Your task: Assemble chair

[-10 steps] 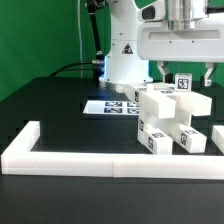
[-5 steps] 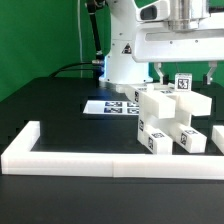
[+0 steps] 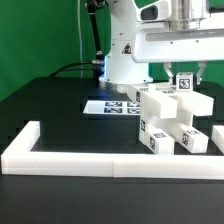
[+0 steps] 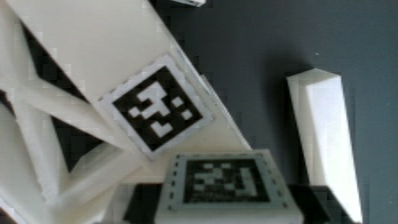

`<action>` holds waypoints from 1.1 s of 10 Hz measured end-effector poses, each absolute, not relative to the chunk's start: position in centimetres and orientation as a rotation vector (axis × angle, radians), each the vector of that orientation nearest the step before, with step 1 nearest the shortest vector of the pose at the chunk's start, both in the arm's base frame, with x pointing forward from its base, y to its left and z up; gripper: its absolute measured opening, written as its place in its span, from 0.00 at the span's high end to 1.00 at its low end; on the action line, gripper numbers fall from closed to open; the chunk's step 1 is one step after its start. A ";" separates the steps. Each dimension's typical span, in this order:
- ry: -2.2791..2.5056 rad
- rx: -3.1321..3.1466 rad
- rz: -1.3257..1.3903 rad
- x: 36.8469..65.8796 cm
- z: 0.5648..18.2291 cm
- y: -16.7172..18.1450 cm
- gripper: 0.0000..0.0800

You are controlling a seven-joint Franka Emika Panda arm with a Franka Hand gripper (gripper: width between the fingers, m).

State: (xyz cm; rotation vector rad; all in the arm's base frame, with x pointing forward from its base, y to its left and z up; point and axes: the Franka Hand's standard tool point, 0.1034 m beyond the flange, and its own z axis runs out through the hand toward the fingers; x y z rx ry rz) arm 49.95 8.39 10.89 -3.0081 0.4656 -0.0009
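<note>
The chair [image 3: 165, 118] is a blocky white structure of tagged slabs and blocks at the exterior view's right, on the black table. A short tagged post [image 3: 184, 83] stands on top of it. My gripper [image 3: 186, 74] hangs straight above, one finger on each side of the post. In the wrist view the post's tagged top [image 4: 222, 178] sits between my dark pads [image 4: 150, 196], which touch both its sides. My gripper [image 4: 228, 200] is shut on the post. A large tagged chair slab [image 4: 151, 105] lies slanted below.
A long low white border wall [image 3: 100, 160] runs along the table's front and the exterior view's left. The marker board [image 3: 110, 106] lies flat behind the chair. A loose white part [image 3: 218, 138] [image 4: 329, 130] lies beside the chair. The arm's base [image 3: 125, 60] stands behind.
My fingers have moved inward from a wide spread and now sit against the post's sides. The chair and post have shifted slightly to the right.
</note>
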 end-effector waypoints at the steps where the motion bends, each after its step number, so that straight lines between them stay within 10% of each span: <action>1: 0.464 -3.008 -0.001 50.0 10.9 8.4 0.66; 11: 1.442 -2.686 0.052 49.9 10.8 8.5 0.66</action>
